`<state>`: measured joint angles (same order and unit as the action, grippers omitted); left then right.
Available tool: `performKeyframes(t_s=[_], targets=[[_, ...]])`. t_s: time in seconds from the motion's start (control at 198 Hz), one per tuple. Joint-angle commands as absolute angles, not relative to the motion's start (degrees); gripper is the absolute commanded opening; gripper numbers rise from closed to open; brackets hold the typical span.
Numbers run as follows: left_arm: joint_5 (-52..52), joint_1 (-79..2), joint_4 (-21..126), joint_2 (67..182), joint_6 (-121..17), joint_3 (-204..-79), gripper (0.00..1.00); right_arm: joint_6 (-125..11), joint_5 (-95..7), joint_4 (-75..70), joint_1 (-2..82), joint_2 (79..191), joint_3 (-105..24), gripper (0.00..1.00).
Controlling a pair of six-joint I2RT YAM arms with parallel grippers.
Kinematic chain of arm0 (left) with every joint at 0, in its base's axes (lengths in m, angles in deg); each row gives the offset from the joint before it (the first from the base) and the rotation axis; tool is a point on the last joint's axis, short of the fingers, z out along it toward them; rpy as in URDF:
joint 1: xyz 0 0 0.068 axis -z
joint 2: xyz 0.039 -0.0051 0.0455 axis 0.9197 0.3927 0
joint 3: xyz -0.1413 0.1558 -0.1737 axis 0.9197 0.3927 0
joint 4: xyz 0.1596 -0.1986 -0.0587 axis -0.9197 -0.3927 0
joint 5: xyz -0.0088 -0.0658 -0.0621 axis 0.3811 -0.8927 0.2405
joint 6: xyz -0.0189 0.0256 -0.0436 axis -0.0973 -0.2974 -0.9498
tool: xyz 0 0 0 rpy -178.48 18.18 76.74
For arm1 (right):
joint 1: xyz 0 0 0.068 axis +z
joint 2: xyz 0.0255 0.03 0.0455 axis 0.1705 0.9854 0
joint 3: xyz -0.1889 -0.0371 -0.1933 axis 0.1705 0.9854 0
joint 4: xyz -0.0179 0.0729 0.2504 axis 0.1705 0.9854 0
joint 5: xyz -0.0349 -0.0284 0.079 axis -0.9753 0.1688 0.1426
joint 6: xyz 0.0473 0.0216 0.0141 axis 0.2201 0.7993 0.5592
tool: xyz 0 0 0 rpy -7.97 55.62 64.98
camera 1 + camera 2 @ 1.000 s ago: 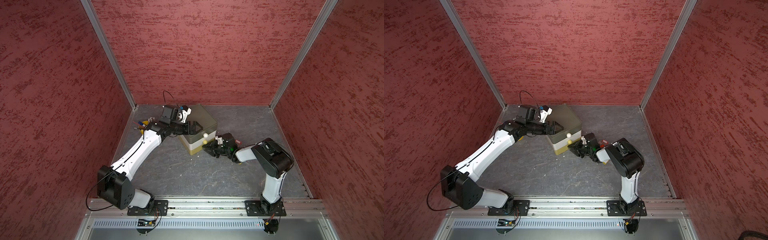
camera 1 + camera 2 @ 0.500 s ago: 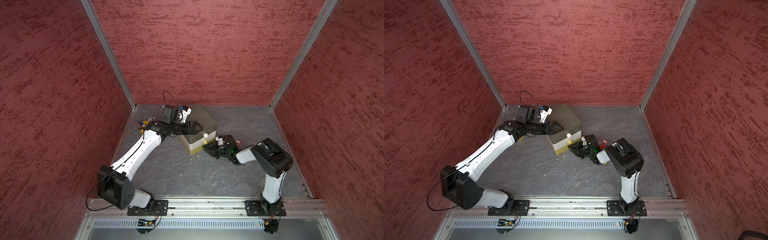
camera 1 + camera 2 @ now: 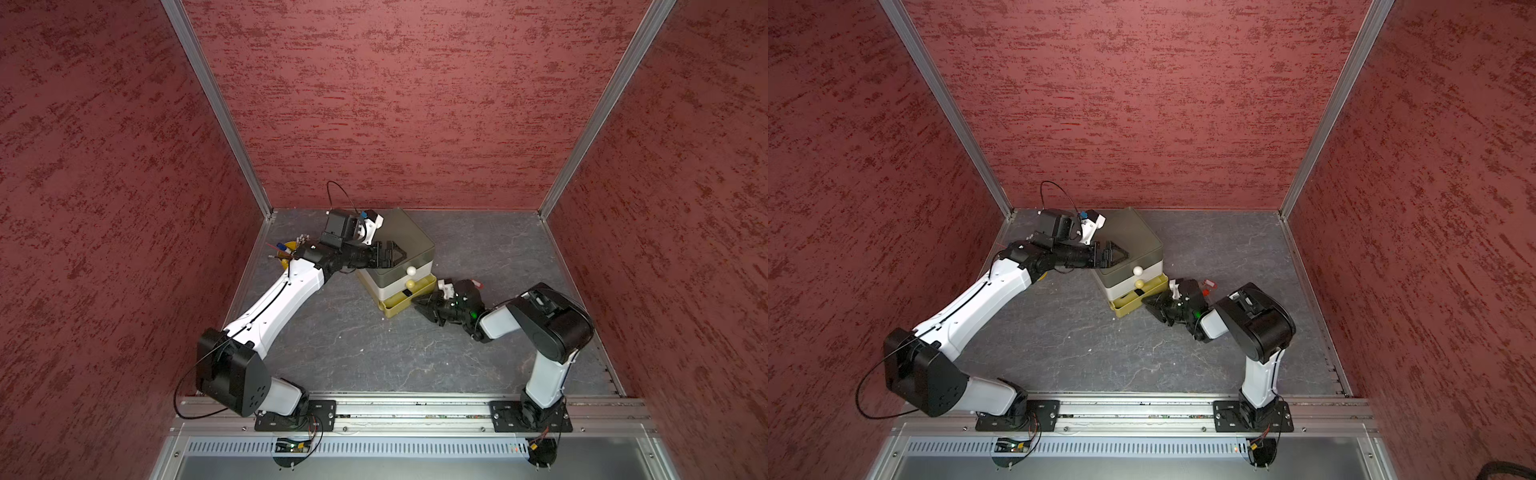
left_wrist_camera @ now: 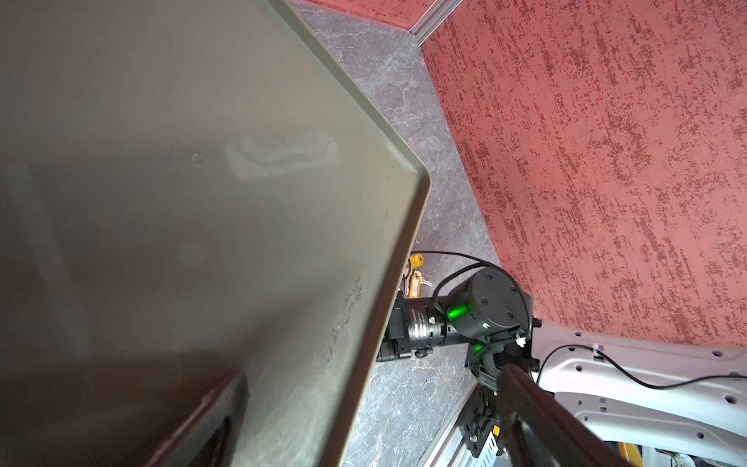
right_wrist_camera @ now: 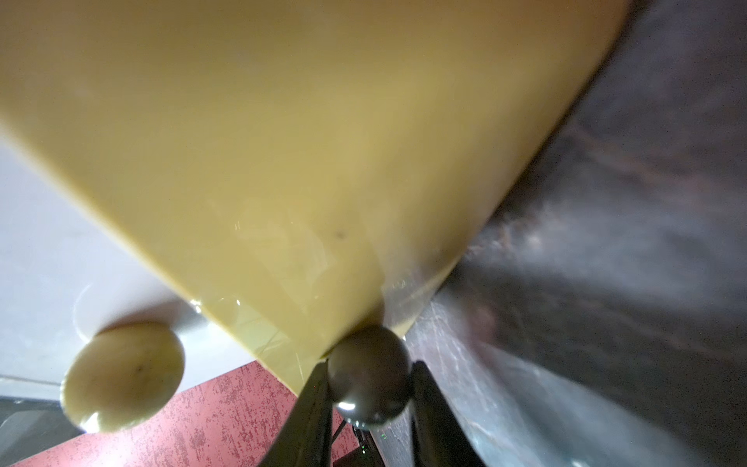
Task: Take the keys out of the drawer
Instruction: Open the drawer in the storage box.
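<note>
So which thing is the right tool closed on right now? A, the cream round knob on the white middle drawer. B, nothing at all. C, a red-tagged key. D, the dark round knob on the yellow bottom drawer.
D: in the right wrist view the right tool pinches the dark round knob of the yellow plastic drawer between its fingers, while the cream round knob stands free beside it.

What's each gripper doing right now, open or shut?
Left gripper: open, holding nothing, over the cabinet top.
Right gripper: closed on the dark knob of the yellow drawer.
</note>
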<state>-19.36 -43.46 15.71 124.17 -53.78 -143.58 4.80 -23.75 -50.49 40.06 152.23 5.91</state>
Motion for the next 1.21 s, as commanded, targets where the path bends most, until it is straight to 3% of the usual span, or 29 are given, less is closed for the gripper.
performKeyframes(t_s=[0.0,0.444,1.206], targets=[[-19.4,-43.6,14.9,125.2,-53.5,-143.4,1.00,4.2,-24.9,-48.5,40.4,149.5,8.2,0.20],[-19.3,-43.5,15.0,124.8,-53.5,-142.6,1.00,2.6,-26.6,-44.7,40.4,139.8,17.2,0.20],[-19.0,-42.7,15.2,126.4,-53.6,-143.0,1.00,-4.0,-30.9,-20.4,40.4,112.8,26.8,0.20]])
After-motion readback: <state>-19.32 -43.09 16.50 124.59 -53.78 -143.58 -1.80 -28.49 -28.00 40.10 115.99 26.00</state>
